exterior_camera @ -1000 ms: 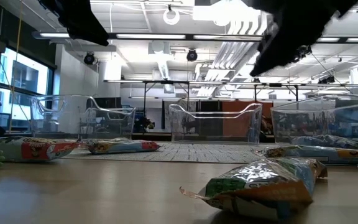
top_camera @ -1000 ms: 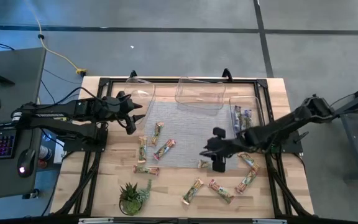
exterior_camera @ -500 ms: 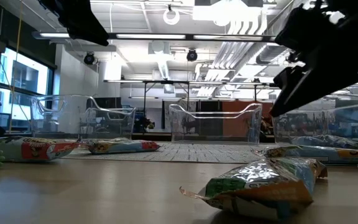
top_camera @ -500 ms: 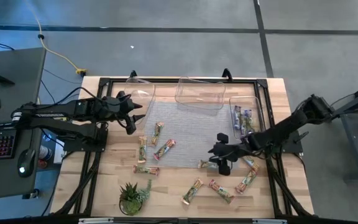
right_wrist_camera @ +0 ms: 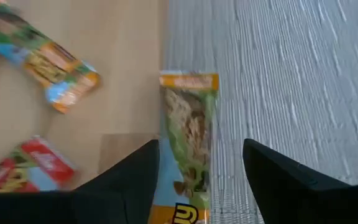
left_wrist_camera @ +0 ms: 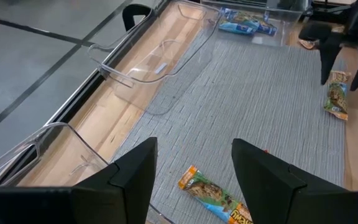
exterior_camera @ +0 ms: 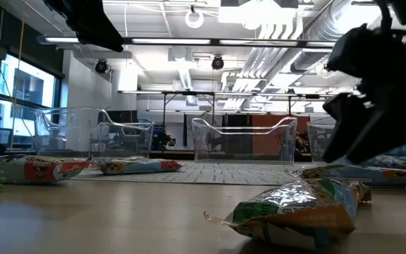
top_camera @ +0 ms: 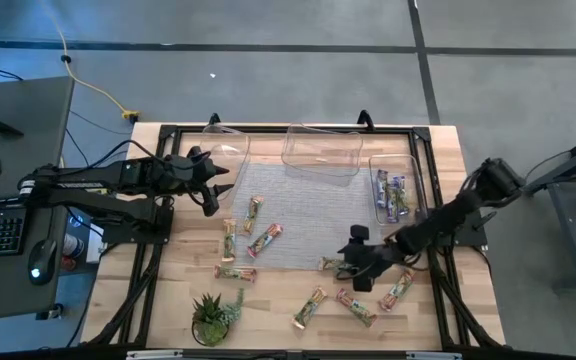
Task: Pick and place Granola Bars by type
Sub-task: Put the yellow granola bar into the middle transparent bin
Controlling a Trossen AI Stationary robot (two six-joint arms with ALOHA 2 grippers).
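Several Granola Bars [top_camera: 265, 240] lie scattered over the grey mat [top_camera: 298, 215] and the bare wood from about 9 o'clock round to 4 o'clock of the table's middle, and a few blue ones already sit in the clear tub [top_camera: 396, 190] at 2 o'clock. The right gripper [top_camera: 351, 268], jaws spread wide and empty, hangs low over a green-orange bar [right_wrist_camera: 185, 124] at the mat's edge, toward 5 o'clock. That bar looks light and flat, with a slick, crinkly wrapper and a filling that would likely crumble under a hard squeeze. A gentle pinch across its narrow width near mid-length seems best, since the sealed ends would fold and slip. The left gripper [top_camera: 208, 180], also spread and empty, waits near 10 o'clock.
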